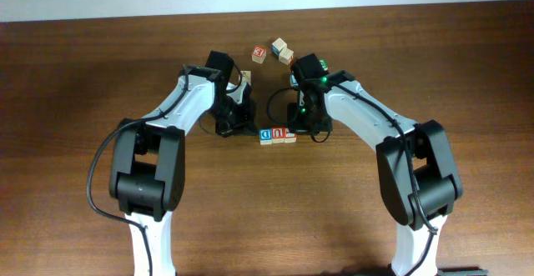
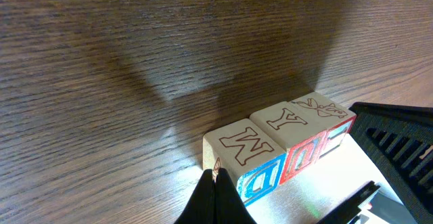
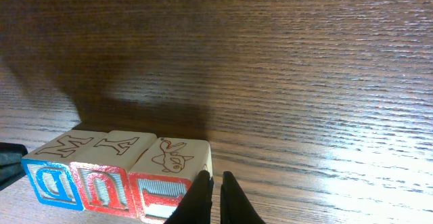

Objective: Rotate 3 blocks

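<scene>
The three blocks (image 1: 277,136) are lined up touching at mid-counter (image 1: 83,76). The left fingers (image 2: 211,204), shut and empty, are set at the row's 9 o'clock end, and the right fingers (image 3: 197,200), nearly shut and empty, at 3 o'clock. Rotation appears to be in hand; opposed sideways pushes are probably called for next.

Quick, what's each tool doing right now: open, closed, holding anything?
Left tool: closed, holding nothing, at one end of the block row.
Right tool: closed, holding nothing, at the other end.
</scene>
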Tool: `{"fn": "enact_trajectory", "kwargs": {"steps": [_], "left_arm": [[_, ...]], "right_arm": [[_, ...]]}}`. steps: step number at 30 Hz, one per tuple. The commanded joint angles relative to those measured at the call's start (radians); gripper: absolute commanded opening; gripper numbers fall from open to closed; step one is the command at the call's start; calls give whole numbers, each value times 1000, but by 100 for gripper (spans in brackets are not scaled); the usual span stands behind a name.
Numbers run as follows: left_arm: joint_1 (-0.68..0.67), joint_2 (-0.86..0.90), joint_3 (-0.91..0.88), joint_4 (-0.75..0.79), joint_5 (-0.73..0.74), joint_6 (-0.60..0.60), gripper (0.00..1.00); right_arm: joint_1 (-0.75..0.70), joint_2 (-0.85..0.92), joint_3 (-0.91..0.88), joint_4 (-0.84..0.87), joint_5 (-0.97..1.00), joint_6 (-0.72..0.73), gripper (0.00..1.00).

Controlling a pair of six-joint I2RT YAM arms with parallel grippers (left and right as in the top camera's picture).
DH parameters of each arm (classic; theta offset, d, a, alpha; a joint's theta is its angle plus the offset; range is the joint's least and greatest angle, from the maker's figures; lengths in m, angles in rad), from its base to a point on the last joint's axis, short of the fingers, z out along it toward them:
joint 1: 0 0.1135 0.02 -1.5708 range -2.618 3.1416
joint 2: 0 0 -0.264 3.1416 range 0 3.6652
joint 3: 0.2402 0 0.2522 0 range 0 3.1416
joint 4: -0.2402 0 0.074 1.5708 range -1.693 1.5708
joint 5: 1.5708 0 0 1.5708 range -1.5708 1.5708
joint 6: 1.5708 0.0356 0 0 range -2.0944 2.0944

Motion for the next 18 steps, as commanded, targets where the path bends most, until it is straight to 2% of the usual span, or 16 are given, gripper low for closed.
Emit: {"fn": "enact_trajectory", "kwargs": {"steps": [1,18], "left_arm": [[-7,4,10,2,-11,-14,0],[-23,4,10,-31,-38,18,0]], "right_arm": [[-6,5,-10,2,-9,-3,8],[-6,5,-10,-1,-12,-3,8]]}}
